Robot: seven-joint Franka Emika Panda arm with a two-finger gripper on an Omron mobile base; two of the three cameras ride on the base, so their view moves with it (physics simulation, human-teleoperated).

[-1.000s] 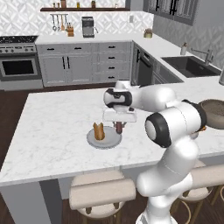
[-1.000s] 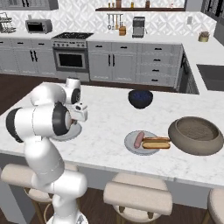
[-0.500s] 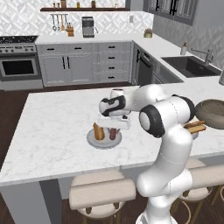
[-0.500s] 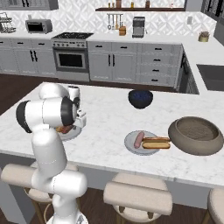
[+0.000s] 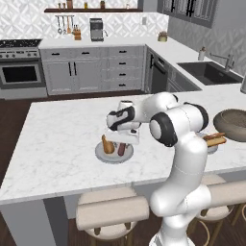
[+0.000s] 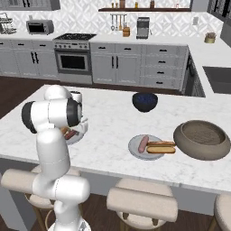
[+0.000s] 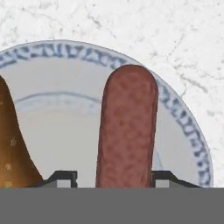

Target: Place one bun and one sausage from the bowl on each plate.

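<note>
With its jaws apart and just clear of the sausage (image 7: pixel 127 131) lying mid-frame on the plate (image 7: pixel 183 127), the gripper (image 7: pixel 111 177) could nudge that 1 sausage rolling when lifting.

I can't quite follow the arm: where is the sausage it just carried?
In the hand view the sausage lies on the plate between the fingers, beside a bun.

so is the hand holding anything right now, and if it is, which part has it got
Cannot be told. The sausage lies on the plate between the fingertips of the hand, but no contact shows; it may be just released.
</note>
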